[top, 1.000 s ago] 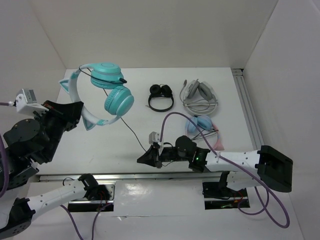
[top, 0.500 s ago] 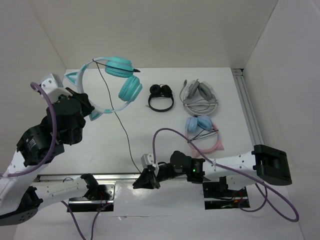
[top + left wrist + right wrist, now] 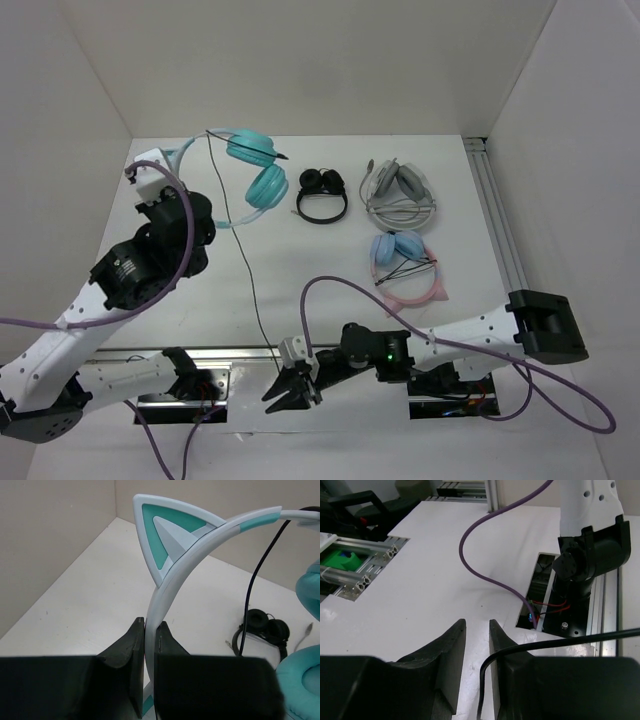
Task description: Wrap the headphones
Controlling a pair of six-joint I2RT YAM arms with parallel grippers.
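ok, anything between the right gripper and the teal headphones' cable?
Nothing visible. The cable runs clear from the headphones, which the left gripper holds up by the headband, and curls into the finger gap of the right gripper. The small black headphones lie apart, farther back. Whether the jaws pinch the cable, I cannot tell.

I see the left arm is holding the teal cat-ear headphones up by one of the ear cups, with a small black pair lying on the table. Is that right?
Not quite. The left gripper pinches the headphones by the pale headband, just below a cat ear, not by an ear cup; the left wrist view shows this. The small black headphones do lie on the table.
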